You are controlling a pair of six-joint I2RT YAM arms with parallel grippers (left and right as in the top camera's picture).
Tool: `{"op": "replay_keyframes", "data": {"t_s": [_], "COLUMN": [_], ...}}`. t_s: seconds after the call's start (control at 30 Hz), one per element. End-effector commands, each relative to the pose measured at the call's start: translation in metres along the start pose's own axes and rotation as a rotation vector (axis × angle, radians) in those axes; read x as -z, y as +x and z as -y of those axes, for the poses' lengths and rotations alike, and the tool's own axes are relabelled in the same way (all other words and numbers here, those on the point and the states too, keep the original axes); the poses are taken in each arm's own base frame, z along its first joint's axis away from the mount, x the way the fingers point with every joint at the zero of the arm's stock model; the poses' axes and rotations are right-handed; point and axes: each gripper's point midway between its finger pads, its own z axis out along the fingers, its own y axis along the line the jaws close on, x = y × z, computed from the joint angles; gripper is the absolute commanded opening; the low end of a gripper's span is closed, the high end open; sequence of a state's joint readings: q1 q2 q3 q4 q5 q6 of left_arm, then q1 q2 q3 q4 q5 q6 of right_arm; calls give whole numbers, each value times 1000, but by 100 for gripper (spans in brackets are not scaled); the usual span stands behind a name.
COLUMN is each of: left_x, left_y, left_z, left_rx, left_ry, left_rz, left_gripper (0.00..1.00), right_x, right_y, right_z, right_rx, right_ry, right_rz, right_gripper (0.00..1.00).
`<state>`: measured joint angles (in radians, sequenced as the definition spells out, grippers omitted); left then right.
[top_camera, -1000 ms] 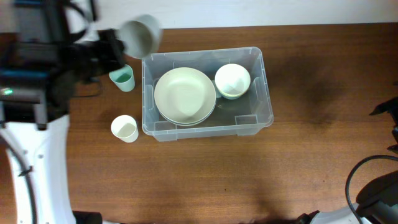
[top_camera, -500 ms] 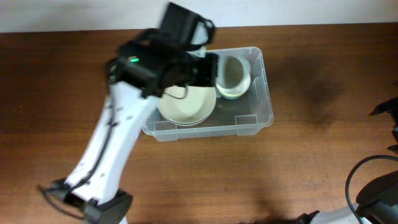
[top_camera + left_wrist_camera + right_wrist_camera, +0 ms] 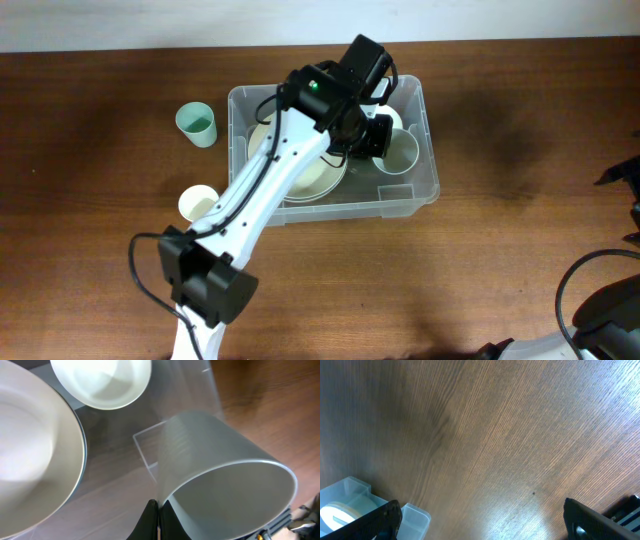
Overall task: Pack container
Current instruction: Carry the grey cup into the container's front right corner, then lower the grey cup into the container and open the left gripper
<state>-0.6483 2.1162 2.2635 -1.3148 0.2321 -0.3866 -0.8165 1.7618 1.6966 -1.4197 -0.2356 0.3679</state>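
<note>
The clear plastic container [image 3: 431, 178] stands at the table's middle back. Inside lie a pale plate [image 3: 312, 181], partly under my left arm, and a white bowl [image 3: 102, 382] at the back right. My left gripper [image 3: 159, 519] is shut on the rim of a grey cup [image 3: 225, 475], one finger inside and one outside. From overhead that grey cup [image 3: 400, 152] hangs tilted over the container's front right part, beside my left gripper [image 3: 374, 140]. My right gripper [image 3: 482, 522] stands open over bare wood, far right of the container's corner [image 3: 350, 502].
A green cup [image 3: 197, 124] stands left of the container. A white cup [image 3: 198, 205] sits near the container's front left corner, partly behind my left arm. Brown tabletop [image 3: 520, 250] spreads to the right and front.
My left arm has swung from the table's far left across into the container, carrying the grey cup from beyond the back left corner to the front right part.
</note>
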Motion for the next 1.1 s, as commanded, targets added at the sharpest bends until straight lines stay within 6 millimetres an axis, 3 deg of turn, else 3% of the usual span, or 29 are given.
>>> {"op": "replay_keyframes", "data": {"t_s": [0.0, 0.13, 0.57, 1.07], "left_x": [-15, -33, -77, -98], "left_y": [-1, -2, 9, 16], "left_z": [-8, -22, -38, -46], "left_rx": [8, 16, 35, 46], "left_ry": [-32, -96, -134, -152], "left_rz": [-16, -34, -128, -173], "left_gripper": [1, 1, 1, 1], "right_x": [0, 0, 0, 0], "right_y": [1, 1, 1, 1], "right_z": [2, 2, 2, 2], "right_rx": [-10, -10, -10, -10], "right_ry": [5, 5, 5, 5], "right_rz": [-1, -1, -1, -1], "right_gripper": [99, 99, 99, 99]}}
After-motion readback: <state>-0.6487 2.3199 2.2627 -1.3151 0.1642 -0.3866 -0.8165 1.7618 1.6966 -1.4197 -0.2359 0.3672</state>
